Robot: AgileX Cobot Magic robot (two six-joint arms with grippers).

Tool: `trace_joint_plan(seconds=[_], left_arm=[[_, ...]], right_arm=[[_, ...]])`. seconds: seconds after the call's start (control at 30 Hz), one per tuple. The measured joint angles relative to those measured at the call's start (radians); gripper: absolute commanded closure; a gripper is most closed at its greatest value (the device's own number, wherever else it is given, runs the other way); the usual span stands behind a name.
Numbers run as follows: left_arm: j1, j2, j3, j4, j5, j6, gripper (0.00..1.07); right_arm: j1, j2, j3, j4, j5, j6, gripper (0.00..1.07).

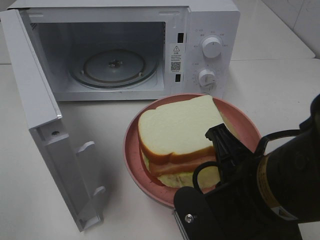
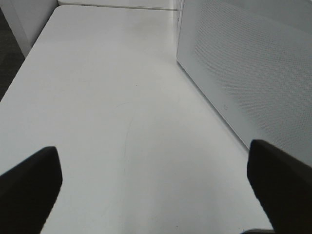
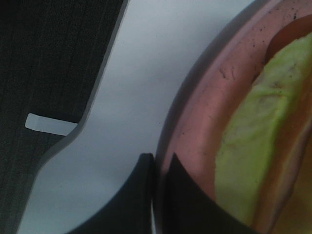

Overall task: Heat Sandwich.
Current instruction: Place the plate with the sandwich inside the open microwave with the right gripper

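The sandwich (image 1: pixel 177 135), white bread with reddish meat and a pale yellow-green layer, lies on a round pink plate (image 1: pixel 131 150) in front of the open microwave (image 1: pixel 212 30). My right gripper (image 1: pixel 200 192) reaches in from the lower right. In the right wrist view it (image 3: pixel 158 165) is shut on the plate's rim (image 3: pixel 204 112), one finger outside and one inside, with the sandwich's green filling (image 3: pixel 253 146) close by. My left gripper (image 2: pixel 156 195) is open and empty over bare table beside the microwave's side wall (image 2: pixel 243 58); it is out of the exterior view.
The microwave door (image 1: pixel 35 100) swings wide open to the left and stands to the left of the plate. A glass turntable (image 1: pixel 114 67) lies inside the cavity. Two control knobs (image 1: pixel 212 47) sit on the right panel.
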Motion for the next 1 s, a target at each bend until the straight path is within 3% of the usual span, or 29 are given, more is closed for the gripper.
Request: trace_joint_plan(seconds=[0.63,1.0], left_arm=[[0.000,0.000,0.000,0.000,0.000,0.000,0.09],[0.000,0.000,0.000,0.000,0.000,0.000,0.09]], right_arm=[[-0.010,0.000,0.000,0.025,-0.022,-0.048,1.07],[-0.239,0.000,0.000,0.125,-0.111,-0.453,1.07]])
